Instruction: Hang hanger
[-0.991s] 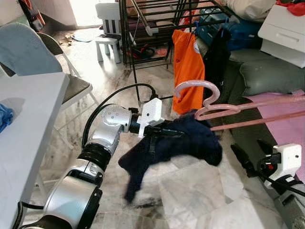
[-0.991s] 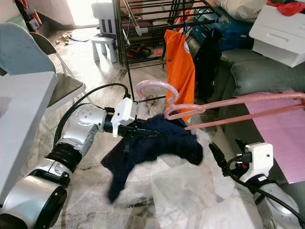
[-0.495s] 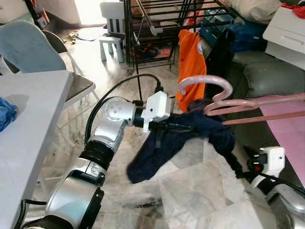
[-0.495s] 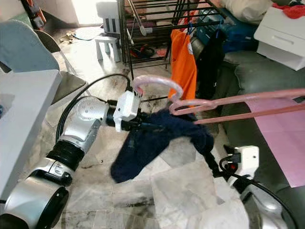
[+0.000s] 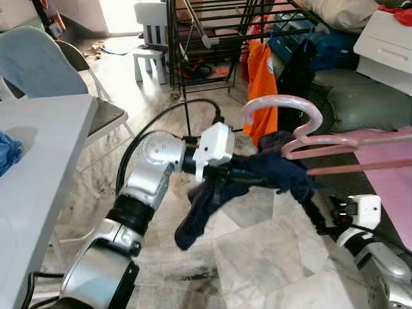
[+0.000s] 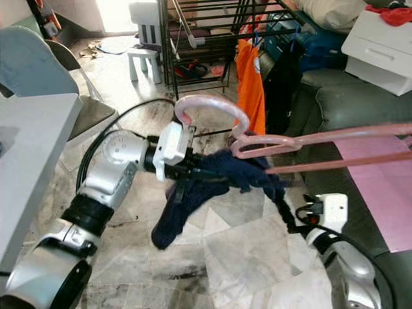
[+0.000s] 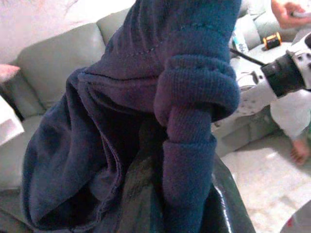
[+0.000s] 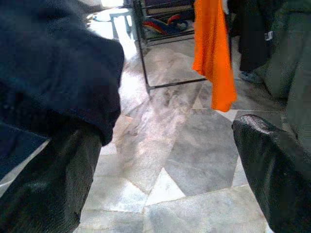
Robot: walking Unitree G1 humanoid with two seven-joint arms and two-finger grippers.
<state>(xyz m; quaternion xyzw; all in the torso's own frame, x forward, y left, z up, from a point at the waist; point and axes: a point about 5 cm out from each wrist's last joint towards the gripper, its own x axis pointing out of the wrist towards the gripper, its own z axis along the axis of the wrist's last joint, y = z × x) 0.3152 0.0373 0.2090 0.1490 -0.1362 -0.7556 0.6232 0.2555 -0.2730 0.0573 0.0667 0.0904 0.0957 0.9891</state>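
Holding navy sweater (image 5: 257, 174) draped on pink hanger (image 5: 302, 132) above marble floor (image 5: 257, 257), near drying rack (image 5: 206, 32). Left gripper (image 5: 241, 172) fingers pinching sweater; right gripper (image 8: 165, 160) fingers spreading wide below it.

Left hand (image 5: 241, 172) is now higher and further forward than a second ago, carrying the dark blue garment (image 5: 257, 177) up toward the pink hanger (image 5: 302, 132). Garment is more bunched now: less cloth spread out, the hanging tail (image 5: 193, 219) narrower. Right hand (image 5: 315, 212) has dropped slightly and now sits just under the garment's right end. Hanger hook sits slightly higher and further right.
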